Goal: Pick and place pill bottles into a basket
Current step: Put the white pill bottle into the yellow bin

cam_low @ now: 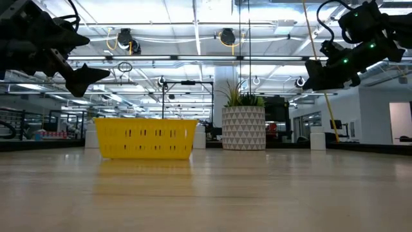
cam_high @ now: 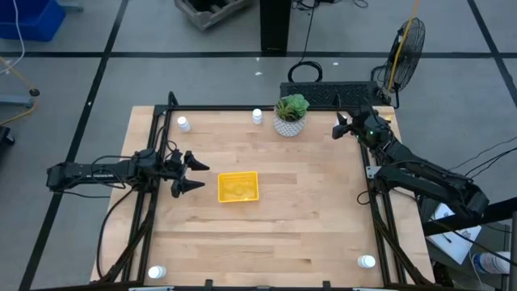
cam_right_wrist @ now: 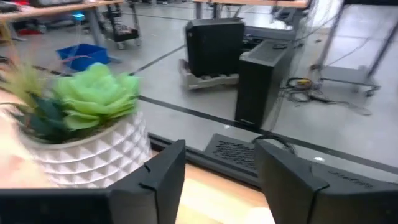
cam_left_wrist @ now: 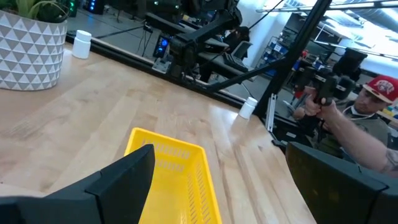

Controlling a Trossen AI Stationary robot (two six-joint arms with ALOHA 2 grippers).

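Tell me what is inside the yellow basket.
Looking down from above, the basket holds nothing; its yellow floor shows bare. The pill bottles sit out near the table's edges, like one at the far left. From table height its wall hides the inside.

The left arm reaches in from the table's left edge, stretched almost level, its wrist raised above the surface. The left gripper (cam_high: 192, 174) points toward the table's middle with its two dark fingers (cam_left_wrist: 121, 180) spread wide and nothing between them. The right arm comes in from the right side, bent at the elbow, its forearm angled toward the far right corner. The right gripper (cam_high: 342, 126) hangs high above the table near that far edge, its fingers (cam_right_wrist: 163, 177) parted with a clear gap, holding nothing.
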